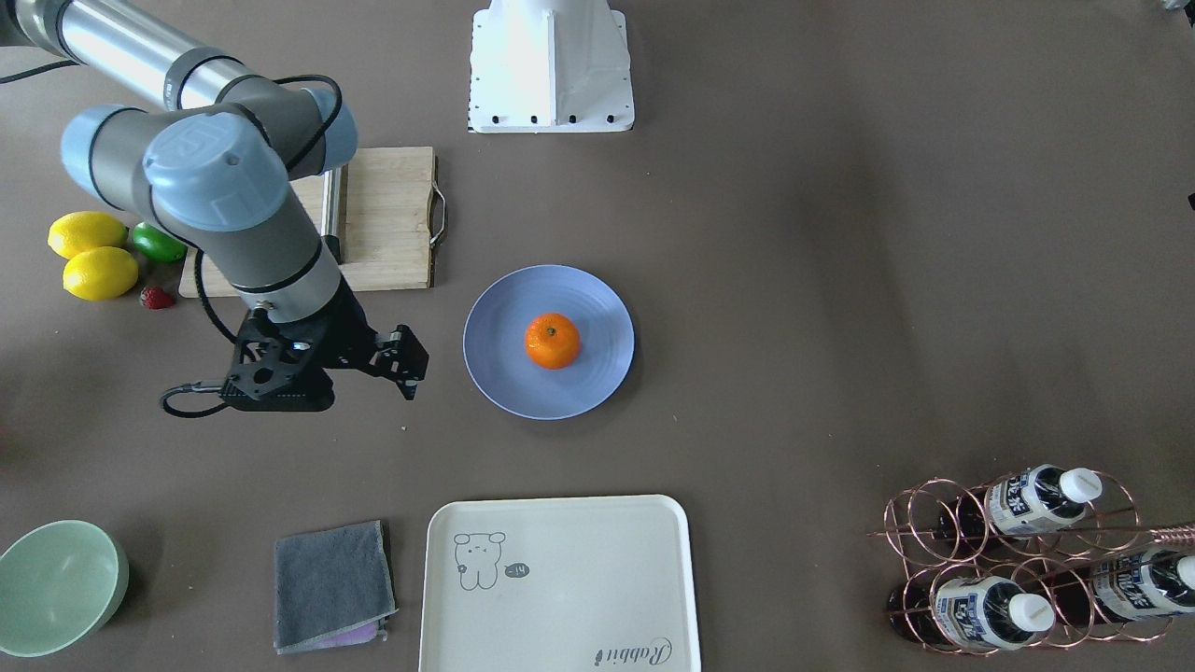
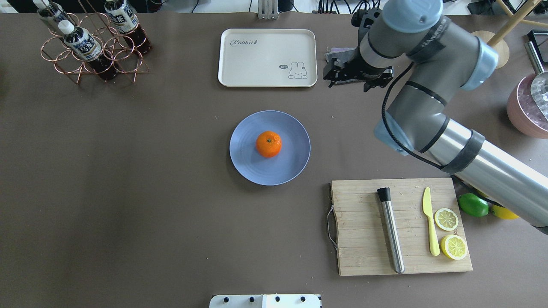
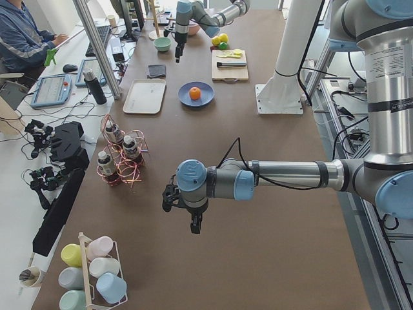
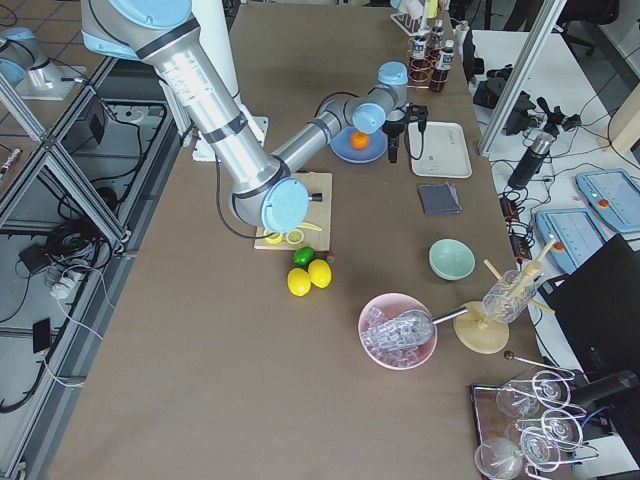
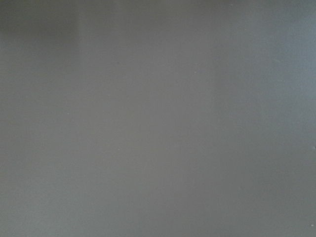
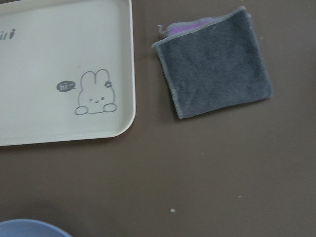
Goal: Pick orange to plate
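The orange (image 1: pixel 552 341) rests near the middle of the periwinkle-blue plate (image 1: pixel 504 373), also clear from overhead as orange (image 2: pixel 269 144) on plate (image 2: pixel 250 167). My right gripper (image 1: pixel 403 362) hangs above the table beside the plate, on the grey cloth's side, apart from both, open and holding nothing. From overhead the right gripper (image 2: pixel 347 83) sits over the cloth, beside the tray. Its wrist view shows only a sliver of the plate (image 6: pixel 29 228). My left gripper (image 3: pixel 193 225) shows only in the exterior left view, far from the plate; I cannot tell its state.
A cream tray (image 1: pixel 560 579), a grey cloth (image 1: pixel 331 583) and a mint bowl (image 1: pixel 56 588) line the far edge. A wooden cutting board (image 1: pixel 392 219), two lemons (image 1: pixel 89 252) and a lime (image 1: pixel 159 243) lie under the right arm. A copper bottle rack (image 1: pixel 1027 560) stands at the corner.
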